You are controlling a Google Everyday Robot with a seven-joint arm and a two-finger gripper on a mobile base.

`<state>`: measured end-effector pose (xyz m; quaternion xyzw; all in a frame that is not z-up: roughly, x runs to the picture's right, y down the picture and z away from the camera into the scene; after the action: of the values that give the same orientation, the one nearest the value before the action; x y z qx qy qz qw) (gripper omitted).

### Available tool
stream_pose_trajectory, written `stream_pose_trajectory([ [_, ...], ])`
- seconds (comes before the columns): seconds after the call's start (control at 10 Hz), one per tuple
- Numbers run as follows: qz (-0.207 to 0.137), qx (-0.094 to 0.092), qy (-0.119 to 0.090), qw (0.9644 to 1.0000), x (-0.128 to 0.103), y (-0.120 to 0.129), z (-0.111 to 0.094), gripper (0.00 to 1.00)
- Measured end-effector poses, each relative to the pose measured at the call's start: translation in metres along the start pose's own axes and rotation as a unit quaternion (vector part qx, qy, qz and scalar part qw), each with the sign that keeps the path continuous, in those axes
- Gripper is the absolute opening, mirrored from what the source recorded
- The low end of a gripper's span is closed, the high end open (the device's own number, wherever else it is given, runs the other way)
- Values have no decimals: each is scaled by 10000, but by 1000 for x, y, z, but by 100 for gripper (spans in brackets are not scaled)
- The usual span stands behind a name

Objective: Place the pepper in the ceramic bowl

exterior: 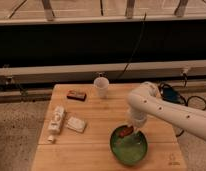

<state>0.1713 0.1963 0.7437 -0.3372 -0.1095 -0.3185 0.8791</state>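
Hovering over the back rim of the green bowl (129, 148) at the counter's (96, 155) near right corner, the robot's hand (131, 130) starts to open just above the small red-brown pepper (127, 132) in the dish. Farther left lie a white packet (75, 124) and a white bottle (57, 120) on its side. Beyond them, near the far edge, sit a dark brown block (76, 95) and a white cup (101, 87).

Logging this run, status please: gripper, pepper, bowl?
Gripper low over the glossy green ceramic bowl's far rim. Small dark red-brown pepper at its tip, just inside the rim. Nothing blocking.
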Motion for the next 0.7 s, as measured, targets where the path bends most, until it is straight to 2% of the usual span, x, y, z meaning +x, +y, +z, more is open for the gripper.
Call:
stream_pose_trajectory([
  [0.1,-7,2,-2,10000,0,1,0,7],
  [0.5,-51,53,-4,10000,-3,2,1,35],
  [0.7,-80,66,-15,9999,-4,3,1,41],
])
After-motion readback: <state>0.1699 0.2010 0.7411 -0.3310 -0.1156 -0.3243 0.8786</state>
